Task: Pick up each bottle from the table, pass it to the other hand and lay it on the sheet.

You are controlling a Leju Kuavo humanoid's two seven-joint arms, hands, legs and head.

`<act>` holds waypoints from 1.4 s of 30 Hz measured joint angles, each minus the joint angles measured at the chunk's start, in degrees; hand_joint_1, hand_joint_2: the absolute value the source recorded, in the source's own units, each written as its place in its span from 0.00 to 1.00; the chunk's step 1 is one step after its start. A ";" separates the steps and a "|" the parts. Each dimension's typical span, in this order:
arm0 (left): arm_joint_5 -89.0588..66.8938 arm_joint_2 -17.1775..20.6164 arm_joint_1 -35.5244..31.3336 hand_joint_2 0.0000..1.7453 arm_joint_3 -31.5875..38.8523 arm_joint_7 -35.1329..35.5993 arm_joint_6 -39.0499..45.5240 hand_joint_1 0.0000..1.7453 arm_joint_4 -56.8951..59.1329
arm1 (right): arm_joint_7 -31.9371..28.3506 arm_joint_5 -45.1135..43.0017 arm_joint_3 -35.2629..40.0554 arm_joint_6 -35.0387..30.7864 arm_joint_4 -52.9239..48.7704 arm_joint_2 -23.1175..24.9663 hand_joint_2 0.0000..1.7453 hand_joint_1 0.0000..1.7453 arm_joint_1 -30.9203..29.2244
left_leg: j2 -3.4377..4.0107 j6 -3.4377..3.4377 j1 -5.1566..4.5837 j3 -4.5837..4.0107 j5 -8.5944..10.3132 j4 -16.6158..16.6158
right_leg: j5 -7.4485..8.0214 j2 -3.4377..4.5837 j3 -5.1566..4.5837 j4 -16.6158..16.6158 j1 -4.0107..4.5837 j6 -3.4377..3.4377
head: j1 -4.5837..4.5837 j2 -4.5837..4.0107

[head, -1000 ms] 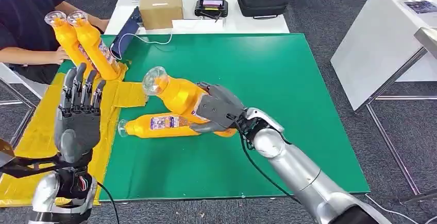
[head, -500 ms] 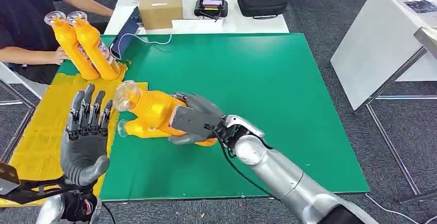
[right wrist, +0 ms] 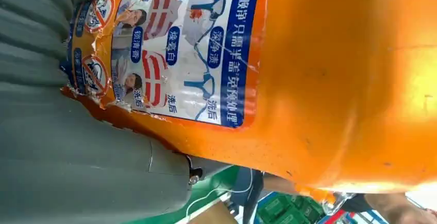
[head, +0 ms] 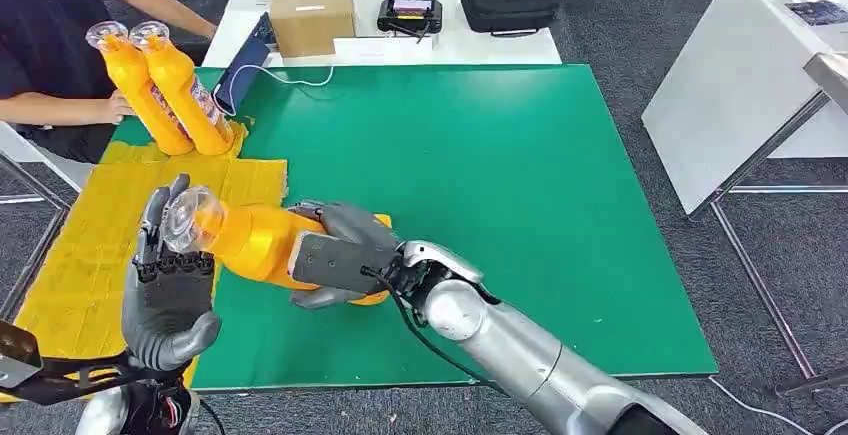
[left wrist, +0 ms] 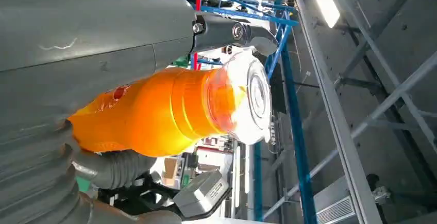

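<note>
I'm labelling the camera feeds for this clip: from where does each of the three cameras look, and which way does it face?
Head view: high on the body, looking forward and down at the green table; both silver arms, left hand and right hand show.
Left wrist view: behind the left hand, facing the bottle's clear cap and ceiling frames.
Right wrist view: behind the right hand, facing the bottle's label.
Shared: all three show the orange bottle.
</note>
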 measured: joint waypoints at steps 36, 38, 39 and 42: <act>-4.55 0.44 1.09 1.00 0.85 -3.54 -2.71 1.00 0.55 | -1.36 1.77 11.74 1.79 8.39 4.57 1.00 1.00 0.51 | 0.03 -0.03 0.01 -0.07 -0.01 -0.01 | -0.03 0.01 -0.17 -0.01 0.01 -0.04 | 0.00 0.00; -5.22 0.66 0.56 1.00 0.72 -3.54 -3.04 1.00 0.92 | -1.53 1.51 11.74 1.79 8.94 4.61 1.00 1.00 0.21 | 0.04 -0.03 0.01 -0.07 -0.01 -0.01 | -0.02 0.02 -0.16 0.00 0.00 -0.04 | -0.02 0.00; -5.44 0.77 0.36 1.00 0.63 -3.54 -3.10 1.00 1.05 | -1.60 1.42 11.71 1.79 9.16 4.59 1.00 1.00 0.09 | 0.04 -0.03 0.01 -0.07 -0.01 -0.01 | 0.00 0.04 -0.17 0.00 0.01 -0.05 | 0.00 0.00; -5.68 1.01 -0.03 1.00 0.39 -3.54 -3.19 1.00 1.44 | -1.66 1.38 11.69 1.77 9.59 4.59 1.00 1.00 0.00 | 0.05 -0.03 0.01 -0.07 -0.01 -0.01 | 0.00 0.04 -0.18 0.00 0.00 -0.05 | 0.00 0.00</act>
